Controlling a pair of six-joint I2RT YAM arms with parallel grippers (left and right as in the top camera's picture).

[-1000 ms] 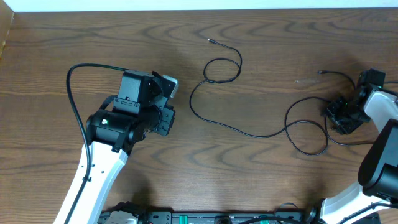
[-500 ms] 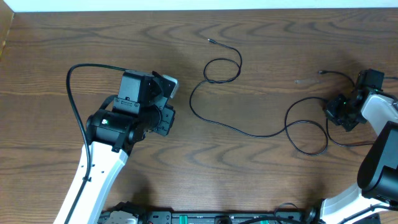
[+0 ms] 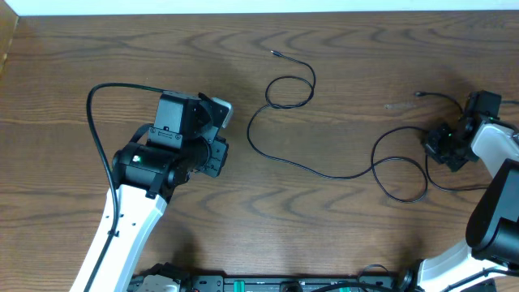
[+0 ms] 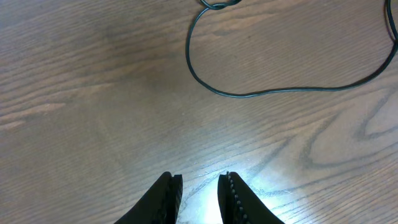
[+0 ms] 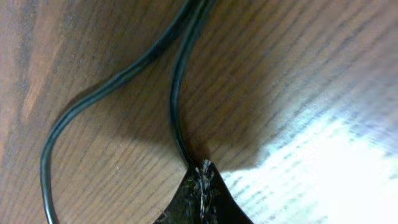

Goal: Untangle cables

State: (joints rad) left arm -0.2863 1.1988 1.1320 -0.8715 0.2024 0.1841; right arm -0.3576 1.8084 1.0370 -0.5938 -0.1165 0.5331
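Across the middle of the table, the thin black cable lies loose on the wood. One small plug end sits up toward 12 o'clock. Just below it the cord curls into a loop, then sweeps down toward 5 o'clock and runs out toward 3 o'clock. There it throws a second, wider loop.

From that loop the cord goes straight to the right gripper, low at the table's 3 o'clock edge. Its jaws are closed, and up close the cord runs right into the pinched fingertips, so it's gripping the cable. A second strand curves away beside it toward 8 o'clock. Another plug tip lies just off toward 11 o'clock of that gripper.

Over at 9 o'clock, the left gripper hovers above bare wood. Its jaws are parted by a narrow gap with nothing between them. The cable's long curve lies well ahead of it, toward 1 o'clock in its own view.
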